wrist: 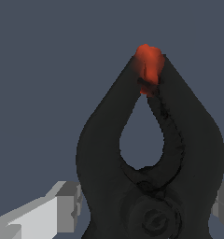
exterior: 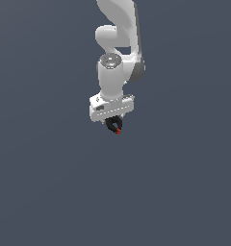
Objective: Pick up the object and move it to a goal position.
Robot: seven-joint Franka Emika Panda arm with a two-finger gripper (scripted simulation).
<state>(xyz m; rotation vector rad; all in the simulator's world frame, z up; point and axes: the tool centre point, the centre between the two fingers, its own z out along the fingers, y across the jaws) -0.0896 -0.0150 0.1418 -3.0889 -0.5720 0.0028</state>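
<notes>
Arm [exterior: 118, 43] comes down from the top of the exterior view, tool [exterior: 113, 121] at its lower end. Object [exterior: 115, 126] sits between the fingers [wrist: 48, 214], tip pointing away from the wrist.

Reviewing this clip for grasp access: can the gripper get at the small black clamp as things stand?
Probably yes: the black clamp sits right under the gripper, apparently already between its fingers, with nothing else around it.

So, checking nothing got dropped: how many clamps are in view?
1. The clamp sits at the end effector, red tip pointing away; none elsewhere.
</notes>
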